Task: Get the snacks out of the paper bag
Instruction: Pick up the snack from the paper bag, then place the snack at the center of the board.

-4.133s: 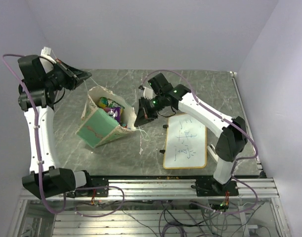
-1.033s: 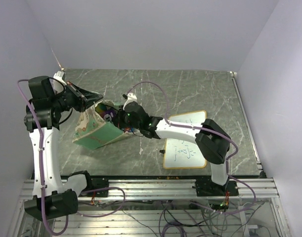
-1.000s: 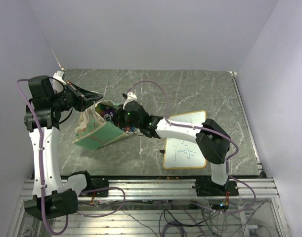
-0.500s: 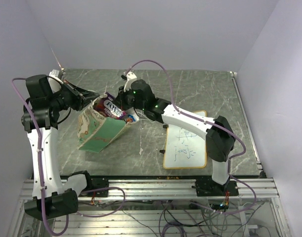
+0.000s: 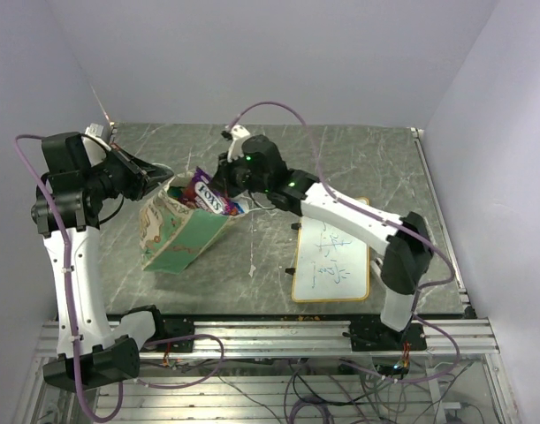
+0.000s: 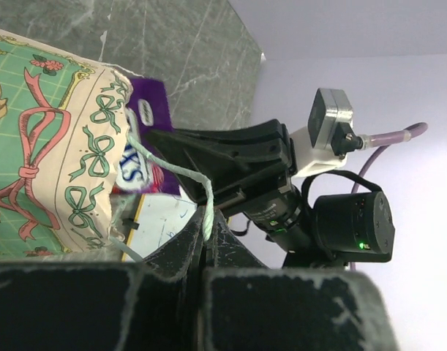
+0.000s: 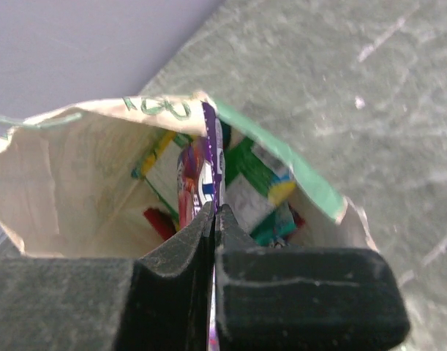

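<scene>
The paper bag is cream with green patterned sides and leans on the table, mouth up. My left gripper is shut on its pale string handle and holds the bag's mouth up at the left. My right gripper is shut on a purple snack packet and holds it partly out of the bag's mouth. In the right wrist view the purple packet stands edge-on between my fingers, over the open bag. Green and red packets lie inside the bag.
A white whiteboard with writing lies on the table right of the bag. The grey marbled table runs to the back wall. The table's metal front rail is at the bottom.
My right gripper went into the bag, shut on the purple packet and lifted it partly out of the mouth. The left gripper moved the handle a little sideways.
</scene>
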